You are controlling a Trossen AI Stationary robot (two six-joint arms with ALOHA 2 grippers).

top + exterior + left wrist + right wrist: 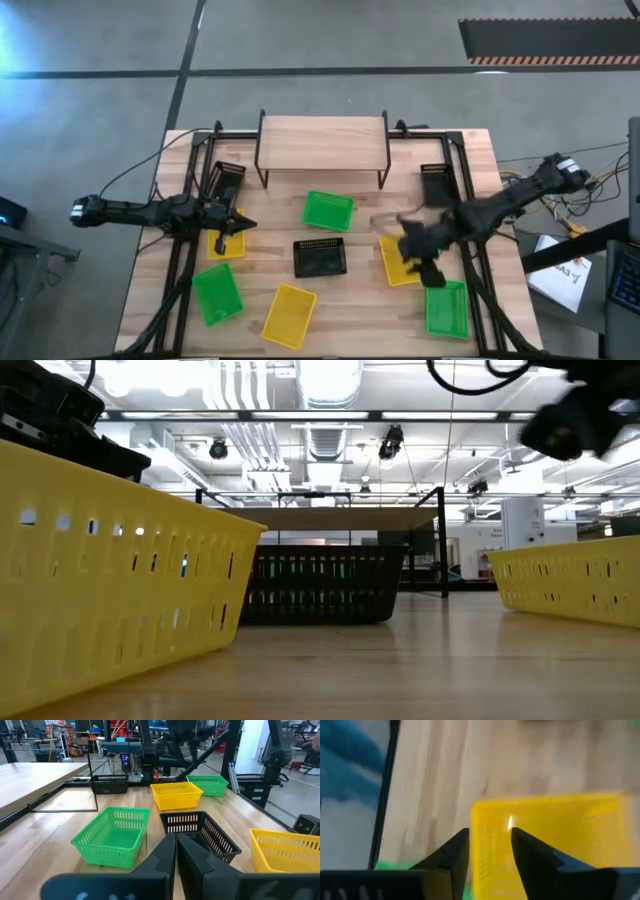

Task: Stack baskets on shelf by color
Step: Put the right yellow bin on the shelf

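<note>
1. The shelf (322,138) stands at the far middle of the table (480,150), with nothing on its top plank.
2. The right gripper (489,840) is over the table's right side, above the near-right rim of a yellow basket (397,262). Its fingers stand apart, one on each side of that basket's wall. They do not look clamped on it.
3. A green basket (446,308) lies just near-right of that yellow one, by the table's near right corner.
4. The left gripper (176,851) hangs over the left side of the table, fingers pressed together and holding nothing. A second yellow basket (226,243) lies under it.
5. A black basket (320,257) sits mid-table. Another green basket (327,211) lies just beyond it, toward the shelf.
6. On the near left lies a third green basket (216,295). A third yellow basket (289,313) lies tilted to its right, near the front edge.
7. Two more black baskets sit at the far sides: one on the left (226,180) and one on the right (438,184), each beside the shelf's end.
</note>
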